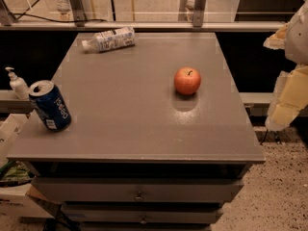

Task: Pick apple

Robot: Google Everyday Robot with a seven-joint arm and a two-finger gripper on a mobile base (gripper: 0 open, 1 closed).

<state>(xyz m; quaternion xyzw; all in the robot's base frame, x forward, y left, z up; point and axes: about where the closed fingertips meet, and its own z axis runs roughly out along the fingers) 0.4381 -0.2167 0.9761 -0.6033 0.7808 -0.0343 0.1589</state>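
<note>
The apple [187, 80] is small, round and red-orange, with a short dark stem in a dimple. It stands upright on the grey cabinet top [139, 124], right of the middle. My gripper [287, 102], white and pale yellow, hangs at the right edge of the view, beyond the cabinet's right side. It is well to the right of the apple, apart from it, and holds nothing that I can see.
A blue soda can [49, 105] stands tilted at the left edge of the top. A white plastic bottle [109, 39] lies on its side at the back left. A pump bottle [17, 83] stands off the left side. Drawers [138, 192] front the cabinet; a railing [144, 25] runs behind.
</note>
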